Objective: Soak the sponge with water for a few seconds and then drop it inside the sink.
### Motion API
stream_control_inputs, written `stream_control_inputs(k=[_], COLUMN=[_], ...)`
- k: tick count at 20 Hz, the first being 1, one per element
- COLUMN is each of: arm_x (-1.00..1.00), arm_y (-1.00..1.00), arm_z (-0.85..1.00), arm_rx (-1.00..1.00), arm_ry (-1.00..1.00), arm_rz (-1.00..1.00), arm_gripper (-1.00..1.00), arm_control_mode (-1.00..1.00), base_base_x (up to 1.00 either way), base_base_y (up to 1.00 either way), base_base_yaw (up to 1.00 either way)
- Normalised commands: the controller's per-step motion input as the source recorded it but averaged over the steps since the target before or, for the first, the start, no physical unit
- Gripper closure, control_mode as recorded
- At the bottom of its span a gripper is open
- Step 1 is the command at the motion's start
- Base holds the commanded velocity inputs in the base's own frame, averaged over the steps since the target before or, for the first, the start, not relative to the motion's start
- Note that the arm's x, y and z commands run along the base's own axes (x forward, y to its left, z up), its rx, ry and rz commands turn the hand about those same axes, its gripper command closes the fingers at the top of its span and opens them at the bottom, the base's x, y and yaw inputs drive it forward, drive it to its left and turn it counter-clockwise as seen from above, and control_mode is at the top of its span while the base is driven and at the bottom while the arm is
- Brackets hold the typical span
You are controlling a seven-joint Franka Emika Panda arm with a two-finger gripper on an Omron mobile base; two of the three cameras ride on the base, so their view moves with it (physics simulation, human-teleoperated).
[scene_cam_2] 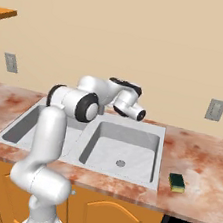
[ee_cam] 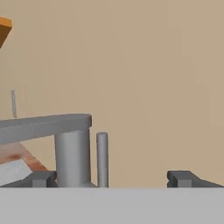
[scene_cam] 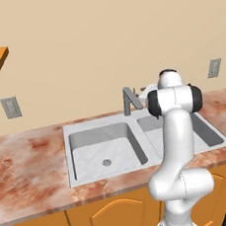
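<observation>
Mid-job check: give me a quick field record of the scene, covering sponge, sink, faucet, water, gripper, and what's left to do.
sponge: sponge lies flat on the counter, right of the sink, untouched
sink: double-basin sink, nothing in either bowl
faucet: faucet stands behind the basins, close in front of the hand camera
water: no stream seen
gripper: gripper open, holding nothing, up by the faucet
remaining: likely water on, then grasp, soak and drop the sponge
</observation>
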Motion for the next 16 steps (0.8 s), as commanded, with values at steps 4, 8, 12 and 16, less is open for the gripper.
stream_control_inputs(k=[4, 8, 12, 16], arm_x=[0.26, 0.27, 0.14, 0.13], arm_y=[0.02, 0.02, 0.08, 0.06], arm_z=[-0.06, -0.06, -0.01, -0.01], arm_rx=[0.0, 0.0, 0.0, 0.0], arm_ry=[0.0, 0.0, 0.0, 0.0], arm_rz=[0.0, 0.0, 0.0, 0.0], arm_gripper=[-1.0, -1.0, -1.0, -1.0], arm_control_mode=[-1.0, -1.0, -1.0, -1.0], base_base_x=[0.0, 0.0, 0.0, 0.0], base_base_y=[0.0, 0.0, 0.0, 0.0], base_base_yaw=[0.0, 0.0, 0.0, 0.0])
